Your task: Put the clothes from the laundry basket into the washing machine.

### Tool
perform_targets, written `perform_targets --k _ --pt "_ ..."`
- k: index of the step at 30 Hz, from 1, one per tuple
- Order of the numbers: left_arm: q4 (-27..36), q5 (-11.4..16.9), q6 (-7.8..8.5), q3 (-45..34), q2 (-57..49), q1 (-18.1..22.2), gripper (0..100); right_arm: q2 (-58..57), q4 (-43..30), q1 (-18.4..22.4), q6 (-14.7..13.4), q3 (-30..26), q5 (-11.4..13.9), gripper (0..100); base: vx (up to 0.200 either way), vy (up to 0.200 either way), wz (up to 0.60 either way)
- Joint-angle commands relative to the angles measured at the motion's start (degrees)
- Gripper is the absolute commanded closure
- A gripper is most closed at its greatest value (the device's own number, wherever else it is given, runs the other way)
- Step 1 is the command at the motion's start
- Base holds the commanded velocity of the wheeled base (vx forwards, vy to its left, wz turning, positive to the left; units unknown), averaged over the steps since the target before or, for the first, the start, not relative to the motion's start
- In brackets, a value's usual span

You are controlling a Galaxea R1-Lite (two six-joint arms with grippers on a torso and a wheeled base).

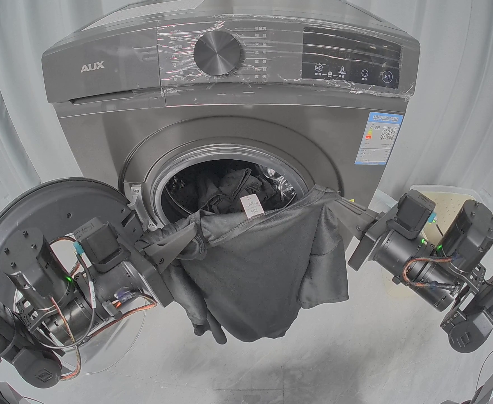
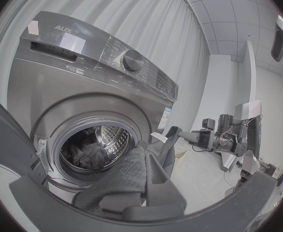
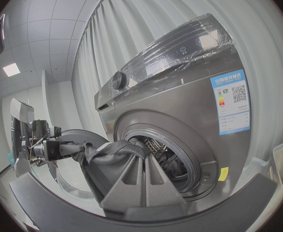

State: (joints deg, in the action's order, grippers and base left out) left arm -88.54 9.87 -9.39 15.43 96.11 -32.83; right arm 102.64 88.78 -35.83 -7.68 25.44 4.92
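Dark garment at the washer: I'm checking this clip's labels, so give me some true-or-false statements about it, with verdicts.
The door of the washing machine stands open. True.
Only the left claw grips the dark garment. False: the right claw grips it too, at the other side.
The garment lies wholly inside the drum. False: it hangs before the opening, stretched between the claws.
Other dark clothes lie in the drum. True.
A white tag shows at the garment's upper edge. True.
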Motion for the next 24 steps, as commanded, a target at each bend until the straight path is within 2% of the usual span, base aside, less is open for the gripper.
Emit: perform_targets --k 1,7,24 --pt "0.0 -0.3 -0.02 -0.1 0.5 0.1 100 -2.3 -0.2 0.0 0.1 0.6 -0.4 100 0.0 0.0 0.0" --pt "-0.1 -0.2 0.33 0.5 0.0 2.0 100 -3.3 -0.4 -0.1 0.1 1.4 -0.4 100 0.0 0.0 0.0" --pt "-0.1 0.2 0.25 0.6 -0.3 2.1 100 -3.3 -0.4 -0.1 0.1 1.6 -0.4 100 0.0 0.0 0.0"
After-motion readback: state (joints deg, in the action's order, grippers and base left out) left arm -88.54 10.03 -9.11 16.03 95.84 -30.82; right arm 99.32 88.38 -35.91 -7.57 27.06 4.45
